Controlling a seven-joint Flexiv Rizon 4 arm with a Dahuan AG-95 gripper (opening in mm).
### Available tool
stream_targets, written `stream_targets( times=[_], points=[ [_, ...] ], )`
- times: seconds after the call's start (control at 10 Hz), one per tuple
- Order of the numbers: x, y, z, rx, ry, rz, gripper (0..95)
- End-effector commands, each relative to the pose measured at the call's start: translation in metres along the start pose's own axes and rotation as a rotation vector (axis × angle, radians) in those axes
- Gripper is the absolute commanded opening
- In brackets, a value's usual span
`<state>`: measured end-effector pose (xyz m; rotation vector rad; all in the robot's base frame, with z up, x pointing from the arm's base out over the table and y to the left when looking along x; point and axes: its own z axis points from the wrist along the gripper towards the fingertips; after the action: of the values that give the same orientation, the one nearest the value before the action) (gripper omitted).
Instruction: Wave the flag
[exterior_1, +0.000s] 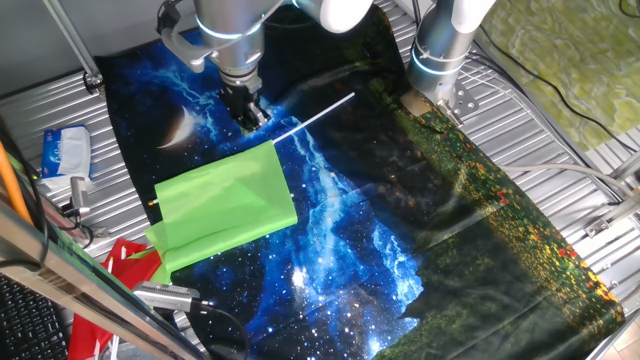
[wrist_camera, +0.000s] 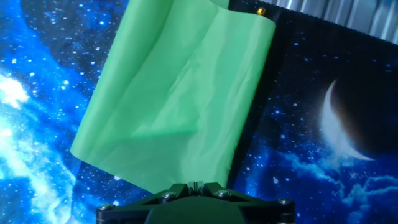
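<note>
The flag is a lime-green cloth (exterior_1: 225, 205) on a thin white stick (exterior_1: 320, 112). It rests on the starry mat (exterior_1: 340, 240), with the stick pointing up and to the right. My gripper (exterior_1: 252, 116) hangs just above and left of where the stick meets the cloth. Its jaws are closed together, and the stick passes beside them, not between them. In the hand view the cloth (wrist_camera: 180, 93) fills the middle, with the stick's gold tip (wrist_camera: 261, 10) at the far end. My gripper (wrist_camera: 196, 184) shows shut at the bottom edge.
A red cloth with no stick (exterior_1: 130, 265) lies at the mat's lower left, beside a metal cylinder (exterior_1: 170, 293). A blue and white packet (exterior_1: 65, 150) sits at the left. An arm base (exterior_1: 440, 55) stands at the back right. Cables run at the right.
</note>
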<state>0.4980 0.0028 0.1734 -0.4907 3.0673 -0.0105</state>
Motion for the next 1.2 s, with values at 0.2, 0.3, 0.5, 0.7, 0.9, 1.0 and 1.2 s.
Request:
stream_targets(
  times=[0.2, 0.3, 0.5, 0.7, 0.9, 1.0, 1.2],
  points=[
    [-0.0053, 0.0026, 0.0030, 0.005, 0.007, -0.002, 0.0],
    [-0.0055, 0.0028, 0.0031, 0.004, 0.008, -0.002, 0.0],
    [-0.0059, 0.0034, 0.0029, 0.005, 0.004, -0.004, 0.0],
    [-0.0061, 0.0036, 0.0026, 0.017, 0.006, -0.008, 0.0],
    [-0.0061, 0.0039, 0.0013, 0.018, 0.008, 0.022, 0.0],
    [-0.0063, 0.0041, 0.0015, 0.018, 0.005, 0.019, 0.0],
    [-0.0066, 0.0044, 0.0015, 0.018, 0.003, 0.024, 0.0]
  ],
)
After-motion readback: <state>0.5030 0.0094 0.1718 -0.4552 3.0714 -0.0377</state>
